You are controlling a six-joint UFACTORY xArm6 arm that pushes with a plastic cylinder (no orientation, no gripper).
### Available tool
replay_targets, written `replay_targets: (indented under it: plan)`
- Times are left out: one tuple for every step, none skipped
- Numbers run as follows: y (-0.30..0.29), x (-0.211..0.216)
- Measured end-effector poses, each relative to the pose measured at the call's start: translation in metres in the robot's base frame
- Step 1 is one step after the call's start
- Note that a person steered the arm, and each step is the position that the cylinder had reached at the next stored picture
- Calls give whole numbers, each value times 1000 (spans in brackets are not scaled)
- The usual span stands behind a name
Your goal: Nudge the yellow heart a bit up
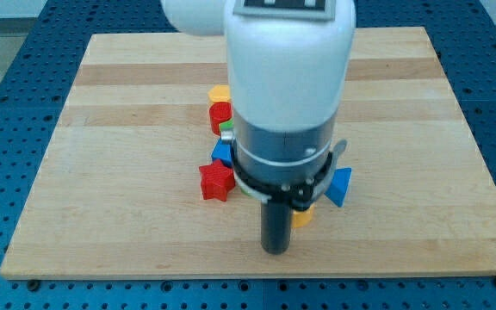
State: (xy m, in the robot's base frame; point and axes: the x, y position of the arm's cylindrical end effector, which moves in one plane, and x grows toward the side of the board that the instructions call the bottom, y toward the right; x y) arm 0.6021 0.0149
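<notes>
My tip (275,251) rests on the wooden board (110,129) near the view's bottom centre. A yellow block (303,216) lies just right of the rod, touching or nearly touching it. It is mostly hidden by the arm, so its shape is unclear. A second yellow block (220,91) sits higher up, left of the arm, also partly hidden. I cannot tell which of the two is the heart.
A red block (220,112), a sliver of a green block (227,129) and a blue block (223,153) line up below the upper yellow block. A red star (216,182) lies left of the rod. A blue triangle (339,185) lies to its right. The arm hides the board's middle.
</notes>
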Motion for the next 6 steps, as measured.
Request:
replay_targets:
  plan:
    - [3, -1]
    - [3, -29]
    - [3, -37]
    - [3, -19]
    - [4, -18]
    - [4, -39]
